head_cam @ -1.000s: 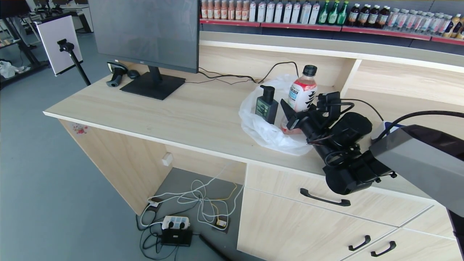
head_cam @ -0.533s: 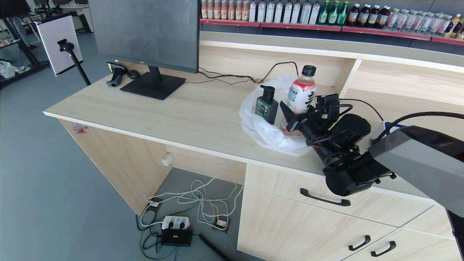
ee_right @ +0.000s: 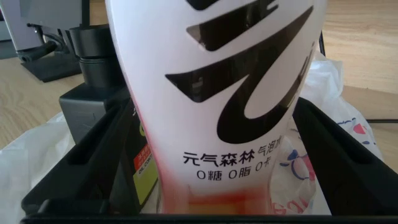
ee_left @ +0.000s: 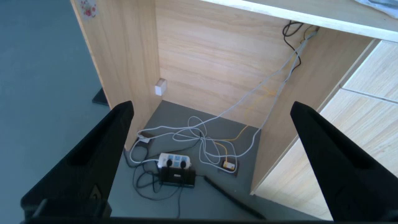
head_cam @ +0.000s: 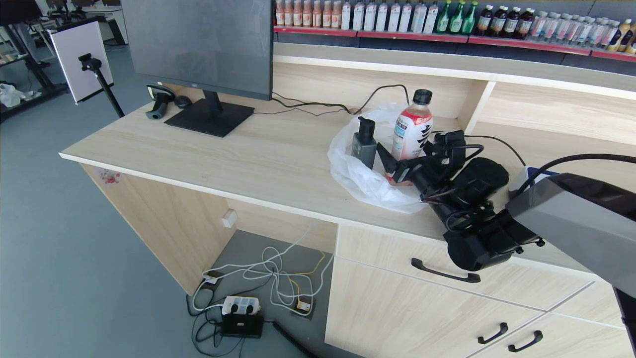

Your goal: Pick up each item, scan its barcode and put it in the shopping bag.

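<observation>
A pink-and-white drink bottle (head_cam: pixel 413 127) with a black cap stands upright inside the white plastic shopping bag (head_cam: pixel 357 181) on the wooden counter (head_cam: pixel 248 149). My right gripper (head_cam: pixel 405 159) is open around the bottle's lower half, one finger on each side. In the right wrist view the drink bottle (ee_right: pixel 217 93) sits between the fingers (ee_right: pixel 93 180). A dark pump bottle (head_cam: pixel 364 141) stands in the bag just left of it, touching the near finger. My left gripper (ee_left: pixel 211 174) hangs open below the counter, over the floor.
A monitor (head_cam: pixel 198 44) and a handheld barcode scanner (head_cam: pixel 158 102) stand at the counter's far left. Cables run along the back wall. A shelf of bottles (head_cam: pixel 447 17) lines the rear. A power strip (ee_left: pixel 176 163) and cords lie on the floor under the counter.
My right gripper has opened fully around the drink bottle. The pump bottle has been nudged and turned, now showing its narrow side.
</observation>
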`<state>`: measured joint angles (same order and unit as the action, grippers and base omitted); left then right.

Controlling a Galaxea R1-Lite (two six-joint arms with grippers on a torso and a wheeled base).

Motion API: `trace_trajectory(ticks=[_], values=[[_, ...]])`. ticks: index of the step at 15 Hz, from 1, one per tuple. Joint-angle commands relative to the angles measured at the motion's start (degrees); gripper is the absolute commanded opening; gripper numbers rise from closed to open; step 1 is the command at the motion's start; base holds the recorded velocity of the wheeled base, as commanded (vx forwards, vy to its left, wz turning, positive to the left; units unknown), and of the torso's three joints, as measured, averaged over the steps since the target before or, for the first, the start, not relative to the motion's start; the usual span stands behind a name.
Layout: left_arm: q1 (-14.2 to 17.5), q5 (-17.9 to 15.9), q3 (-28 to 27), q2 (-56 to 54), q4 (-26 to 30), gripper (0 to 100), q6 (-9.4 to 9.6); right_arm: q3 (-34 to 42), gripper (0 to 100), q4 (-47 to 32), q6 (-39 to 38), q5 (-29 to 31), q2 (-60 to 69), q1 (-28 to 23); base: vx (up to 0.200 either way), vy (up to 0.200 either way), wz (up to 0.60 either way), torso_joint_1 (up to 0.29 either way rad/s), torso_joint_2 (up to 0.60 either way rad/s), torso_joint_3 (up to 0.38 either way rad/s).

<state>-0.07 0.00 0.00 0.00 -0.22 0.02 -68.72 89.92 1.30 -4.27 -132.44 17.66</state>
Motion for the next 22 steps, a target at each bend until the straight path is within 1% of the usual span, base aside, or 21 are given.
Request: trace_trajectory(ticks=[1,5,11,17,18,20,22], values=[[-0.01,0.0,0.0,0.0,-0.04,100,0.06,-0.01,100,0.08,0.01,-0.04,0.69,0.0,0.0,0.0,0.0,0.0,0.0,0.0],[-0.01,0.0,0.0,0.0,0.04,100,0.06,1.22,100,0.08,0.01,0.05,2.45,-0.09,0.0,0.0,0.0,0.0,0.0,0.0],[-0.01,0.0,0.0,0.0,0.22,100,-0.02,11.24,100,0.08,0.1,0.05,9.66,-0.17,0.0,0.0,0.0,0.0,0.0,0.0],[-0.01,0.0,0.0,0.0,0.22,100,-0.11,19.59,100,0.08,0.1,0.05,18.71,-0.17,0.0,0.0,0.0,0.0,0.0,0.0],[-0.01,0.0,0.0,0.0,0.22,100,-0.11,22.66,100,0.08,0.19,0.05,21.61,-0.17,0.0,0.0,0.0,0.0,0.0,0.0],[-0.01,0.0,0.0,0.0,0.22,100,-0.02,26.36,100,0.08,0.19,0.05,24.86,-0.17,0.0,0.0,0.0,0.0,0.0,0.0],[-0.01,0.0,0.0,0.0,0.22,100,0.06,30.75,100,0.08,0.19,0.05,29.52,0.79,0.0,0.0,0.0,0.0,0.0,0.0]])
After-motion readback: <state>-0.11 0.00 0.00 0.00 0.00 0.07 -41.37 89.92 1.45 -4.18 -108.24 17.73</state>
